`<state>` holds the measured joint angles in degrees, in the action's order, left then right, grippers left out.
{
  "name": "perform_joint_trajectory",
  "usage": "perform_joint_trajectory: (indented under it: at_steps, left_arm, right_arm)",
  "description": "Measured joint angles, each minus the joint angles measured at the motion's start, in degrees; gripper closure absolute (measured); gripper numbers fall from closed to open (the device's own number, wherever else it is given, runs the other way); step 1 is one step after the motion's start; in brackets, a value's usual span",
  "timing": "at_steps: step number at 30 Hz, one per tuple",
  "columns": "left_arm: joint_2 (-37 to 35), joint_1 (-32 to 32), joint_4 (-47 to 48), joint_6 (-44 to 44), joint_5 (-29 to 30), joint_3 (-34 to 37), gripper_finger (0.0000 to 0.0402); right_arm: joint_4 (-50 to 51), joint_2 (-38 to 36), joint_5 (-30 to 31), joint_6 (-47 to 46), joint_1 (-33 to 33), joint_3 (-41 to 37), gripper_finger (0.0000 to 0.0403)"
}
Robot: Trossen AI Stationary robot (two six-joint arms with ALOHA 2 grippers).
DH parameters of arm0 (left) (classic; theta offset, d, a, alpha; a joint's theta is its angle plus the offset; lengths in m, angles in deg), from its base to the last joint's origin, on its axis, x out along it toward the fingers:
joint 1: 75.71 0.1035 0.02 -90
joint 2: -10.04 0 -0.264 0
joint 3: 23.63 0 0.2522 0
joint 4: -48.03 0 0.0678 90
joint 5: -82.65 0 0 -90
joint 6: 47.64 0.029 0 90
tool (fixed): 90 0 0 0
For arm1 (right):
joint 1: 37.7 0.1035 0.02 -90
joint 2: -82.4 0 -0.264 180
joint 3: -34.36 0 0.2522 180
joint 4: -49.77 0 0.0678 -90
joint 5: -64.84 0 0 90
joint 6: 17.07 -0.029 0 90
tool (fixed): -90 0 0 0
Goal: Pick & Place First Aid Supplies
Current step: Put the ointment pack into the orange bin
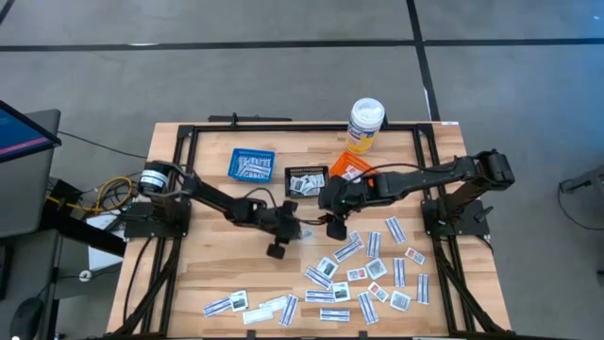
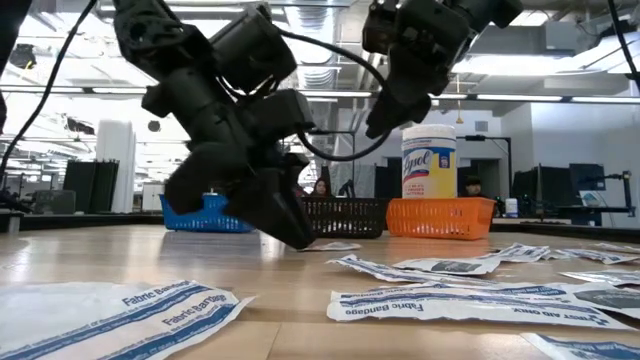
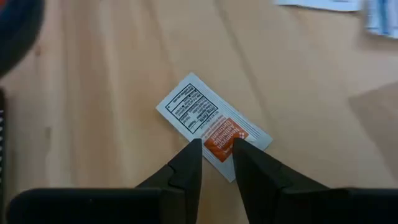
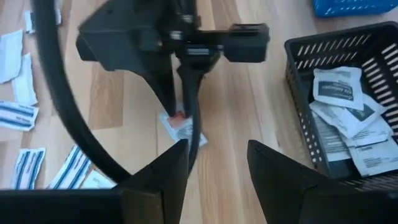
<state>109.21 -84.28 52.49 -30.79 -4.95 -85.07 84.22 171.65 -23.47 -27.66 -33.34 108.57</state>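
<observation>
A small white packet with an orange band lies flat on the wooden table. My left gripper is down over the packet's orange end, its fingers a narrow gap apart. The right wrist view shows those fingers pointing down at the same packet. My right gripper hangs open above the table beside the black basket, with nothing between its fingers. Several white packets lie in that basket. Many more first aid supplies are scattered over the near right of the table. My left gripper comes slanting down from the table's left, and its fingertips stand at the packet's orange-printed end. The packet lies flat on the table. I cannot tell whether the tips touch it.
A blue basket, the black basket and an orange basket stand in a row at the far middle, with a tall white bottle behind them. The two grippers are close together mid-table. Bare wood lies toward the near left.
</observation>
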Motion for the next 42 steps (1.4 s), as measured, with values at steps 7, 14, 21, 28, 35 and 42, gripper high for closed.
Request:
perform_joint_trajectory:
  at_steps: [7,14,21,28,35,42]
  left_arm:
    - [-2.7,0.4,1.0,0.5,0.7,0.3,0.0309]
    - [-9.6,-4.3,5.5,-0.5,10.4,1.6,0.0310]
    - [-10.0,-6.8,3.7,-14.1,13.3,7.6,0.0310]
    - [-10.1,-6.5,-6.9,-15.2,15.0,11.2,0.0310]
    - [-7.8,-6.4,-11.2,-13.6,14.8,11.6,0.0310]
    - [-0.9,-6.5,-21.5,-8.3,17.1,11.4,0.0310]
  right_arm:
    - [-0.8,1.8,0.1,-9.0,0.2,0.0,0.0244]
    - [-5.3,12.1,0.3,-16.3,2.6,-0.1,0.0244]
    - [-7.8,18.6,-0.1,-18.7,1.2,3.4,0.0244]
    - [-8.2,22.9,-0.7,-25.2,0.3,4.6,0.0244]
    - [-9.6,23.3,-1.6,-25.5,0.4,4.7,0.0244]
    - [-9.8,23.3,-1.5,-25.5,1.3,4.7,0.0261]
